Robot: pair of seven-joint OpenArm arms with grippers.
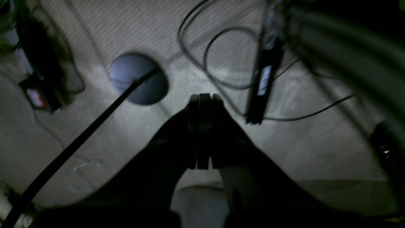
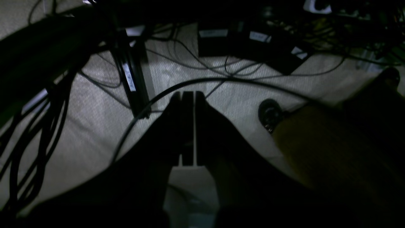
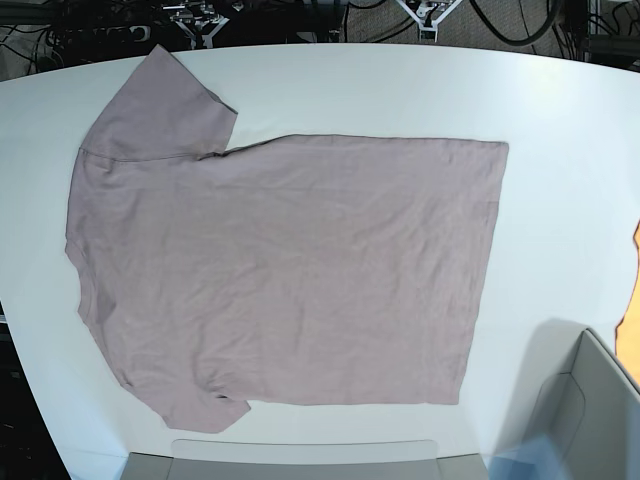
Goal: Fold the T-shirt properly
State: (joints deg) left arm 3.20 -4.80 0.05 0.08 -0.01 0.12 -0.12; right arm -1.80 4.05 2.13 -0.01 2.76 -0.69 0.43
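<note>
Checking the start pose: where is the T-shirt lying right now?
In the base view, the T-shirt lies spread flat on the white table, filling its left and middle, sleeves at the left, hem toward the right; neither wrist view shows it.

The left gripper fills the lower middle of a dim, blurred frame, its dark jaws pressed together with nothing between them, tips pointing up the frame. Beyond it lies pale ribbed carpet. Up and to the left of the tips sits a round grey disc, and a thick black cable runs from the disc down to the lower left corner. Just right of the tips a long black bar with a pale label stands nearly upright in the frame, thin black wires looping beside and across it. A dark box with a red patch lies far left
</note>
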